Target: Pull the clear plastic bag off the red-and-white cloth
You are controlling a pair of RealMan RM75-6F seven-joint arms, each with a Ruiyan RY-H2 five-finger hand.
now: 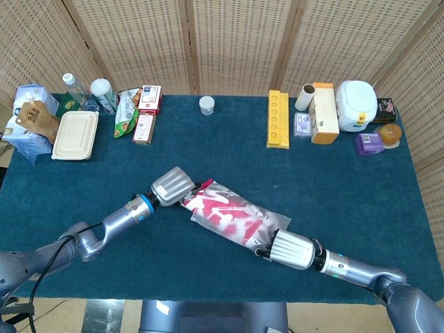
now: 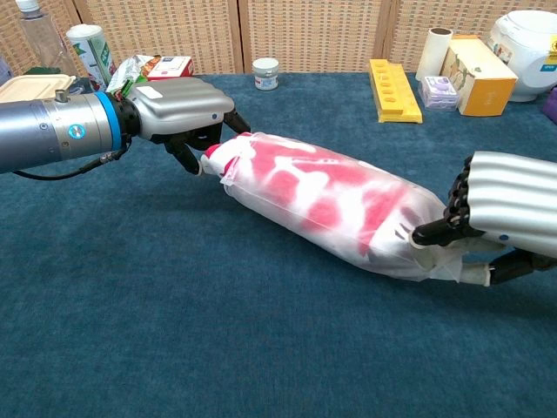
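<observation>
The red-and-white cloth (image 2: pixel 300 178) lies inside the clear plastic bag (image 2: pixel 396 205) in the middle of the blue table, stretched out from left to right. At the bag's open left end, a red tip of cloth (image 2: pixel 213 151) sticks out and my left hand (image 2: pixel 178 104) pinches it. My right hand (image 2: pixel 509 218) grips the bag's closed right end against the table. The head view shows the left hand (image 1: pixel 170 186), the bag (image 1: pixel 239 215) and the right hand (image 1: pixel 291 250) in one slanting line.
Along the table's far edge stand a yellow tray (image 1: pixel 277 119), a white jar (image 1: pixel 207 105), boxes (image 1: pixel 324 112), a white cooker (image 1: pixel 356 105), snack packs (image 1: pixel 144 111) and a beige lunch box (image 1: pixel 74 135). The front table edge lies close behind my right hand.
</observation>
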